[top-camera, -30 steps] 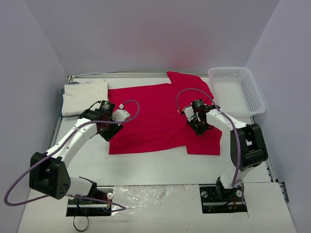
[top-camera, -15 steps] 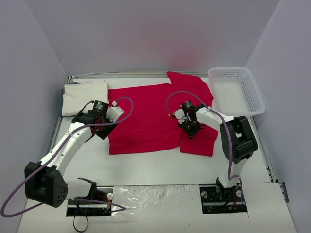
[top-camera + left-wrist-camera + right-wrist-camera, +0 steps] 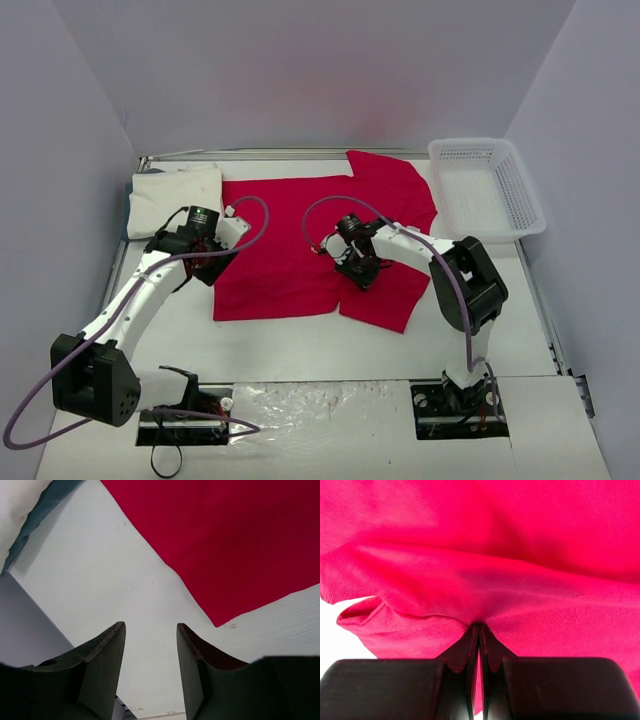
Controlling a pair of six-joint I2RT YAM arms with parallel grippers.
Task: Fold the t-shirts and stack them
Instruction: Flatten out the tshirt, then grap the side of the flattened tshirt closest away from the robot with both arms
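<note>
Furthest left, just beside the far left corner of the red t-shirt (image 3: 290,225), we see the white t-shirt (image 3: 175,198) lying as a folded rectangle on the table (image 3: 300,345). Next comes the left gripper (image 3: 207,268), poised at the red t-shirt's left edge: its wrist camera shows the two dark fingers (image 3: 107,652) spread apart with nothing between them, bare tabletop below and the shirt's near left corner just off to one side. The red t-shirt itself lies open across the middle of the table, mostly flat on its left half, while its near right part is bunched and skewed into a slanting flap. There the right gripper (image 3: 362,275) sits on the cloth; from its own camera we see the jaws pressed together, pinching a raised fold of red fabric (image 3: 520,555), with a small rolled hem showing to the left of the pinch. To the right of the red t-shirt, just beside its far sleeve, stands a white plastic mesh basket (image 3: 522,195), at the table's far right edge.
</note>
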